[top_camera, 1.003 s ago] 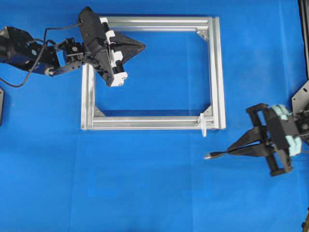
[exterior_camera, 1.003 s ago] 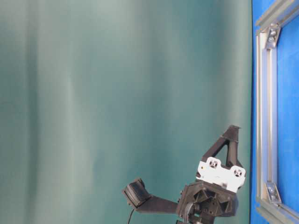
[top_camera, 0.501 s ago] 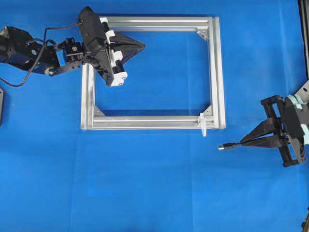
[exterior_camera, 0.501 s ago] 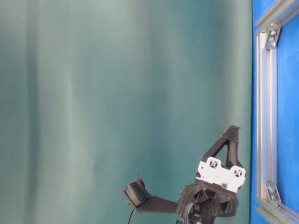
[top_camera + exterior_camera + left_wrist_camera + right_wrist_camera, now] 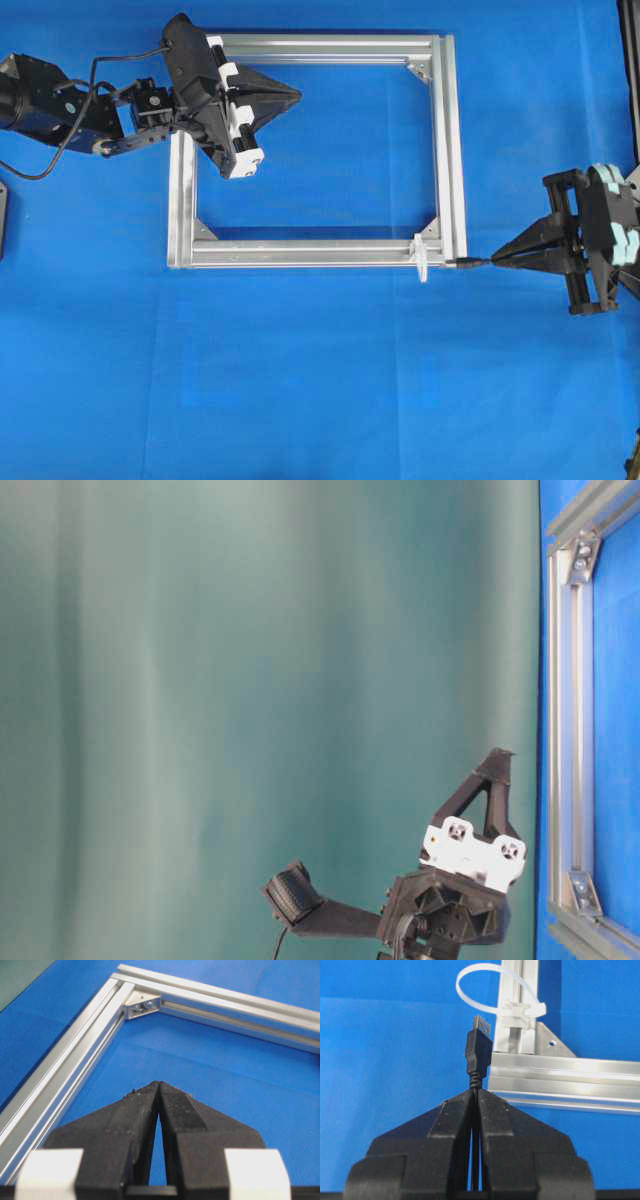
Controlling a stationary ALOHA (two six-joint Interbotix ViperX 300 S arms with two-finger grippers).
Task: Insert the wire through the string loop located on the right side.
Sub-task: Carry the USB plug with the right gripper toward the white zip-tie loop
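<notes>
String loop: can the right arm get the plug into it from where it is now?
Probably yes. The right gripper is shut on the wire, whose plug points at the string loop just ahead. Nothing lies between them; the frame sits beside the path.

I work at a robotics lab bench. The table is covered edge to edge in plain blue cloth, a flat teal backdrop closes off one side, and a bare aluminium frame lies flat as a test fixture.
</notes>
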